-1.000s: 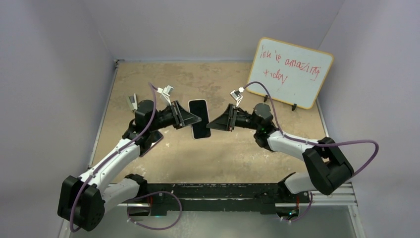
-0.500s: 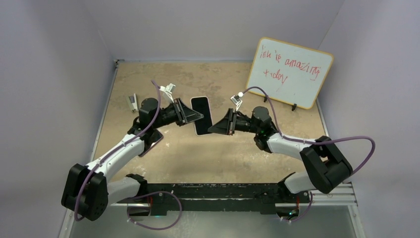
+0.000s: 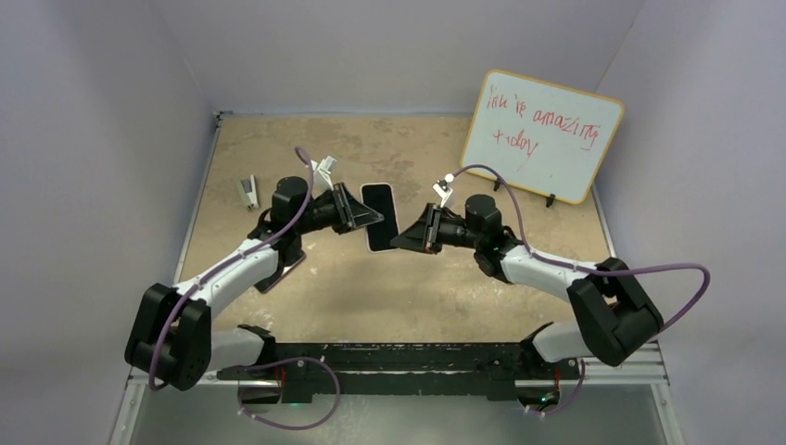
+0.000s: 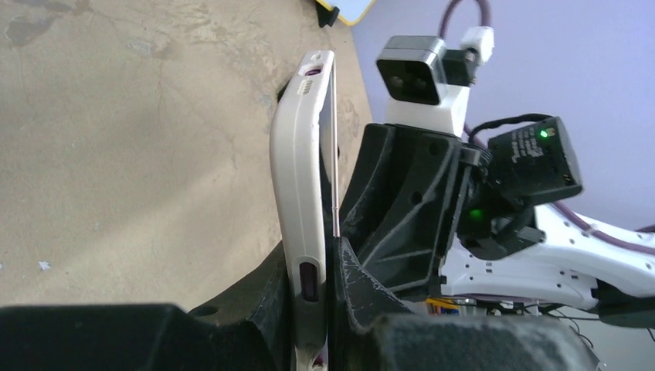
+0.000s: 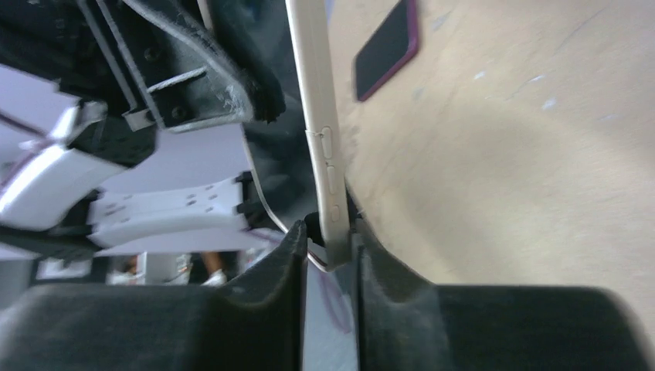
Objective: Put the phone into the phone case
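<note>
A black-screened phone in a white phone case (image 3: 380, 216) is held above the table between both grippers. My left gripper (image 3: 368, 219) is shut on its left long edge. In the left wrist view the case (image 4: 297, 185) stands edge-on between the fingers, and the phone's thin glass edge (image 4: 334, 154) sits slightly proud of it on the right. My left gripper (image 4: 318, 287) pinches both. My right gripper (image 3: 402, 240) is shut on the case's lower right edge. The right wrist view shows the case's button side (image 5: 318, 116) running up from my right gripper (image 5: 334, 246).
A second dark phone with a maroon rim (image 3: 287, 264) lies flat on the table under the left arm, and also shows in the right wrist view (image 5: 386, 48). A small white-and-black object (image 3: 247, 191) lies at the far left. A whiteboard (image 3: 542, 134) leans at the back right.
The phone in its case has moved slightly down toward the table. Both grippers moved with it, and the left arm's elbow swung rightward.
</note>
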You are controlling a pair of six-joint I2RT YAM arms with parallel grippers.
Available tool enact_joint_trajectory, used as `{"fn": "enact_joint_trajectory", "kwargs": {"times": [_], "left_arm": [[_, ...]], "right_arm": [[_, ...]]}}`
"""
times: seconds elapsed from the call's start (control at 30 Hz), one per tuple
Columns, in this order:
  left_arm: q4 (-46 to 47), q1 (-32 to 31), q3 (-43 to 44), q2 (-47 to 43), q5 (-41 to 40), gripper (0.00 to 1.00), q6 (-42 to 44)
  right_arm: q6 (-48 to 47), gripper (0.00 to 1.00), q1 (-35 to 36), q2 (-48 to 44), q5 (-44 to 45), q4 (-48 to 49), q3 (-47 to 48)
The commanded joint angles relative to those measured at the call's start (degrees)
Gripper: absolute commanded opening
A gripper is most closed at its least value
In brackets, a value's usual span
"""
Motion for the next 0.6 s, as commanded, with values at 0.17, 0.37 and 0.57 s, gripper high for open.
{"fn": "enact_joint_trajectory", "kwargs": {"times": [0.17,0.37,0.57], "left_arm": [[-0.8,1.2,8.6,14.5,-4.0,0.00,9.2],[-4.9,1.8,20.5,28.2,-2.1,0.00,14.4],[-8.1,2.3,29.3,39.1,-1.2,0.04,16.3]], "right_arm": [[-16.0,0.73,0.1,-9.0,17.5,-31.6,7.8],[-20.4,0.99,0.1,-12.7,29.5,-41.1,9.0],[-23.6,0.99,0.0,-14.3,38.7,-50.3,11.1]]}}
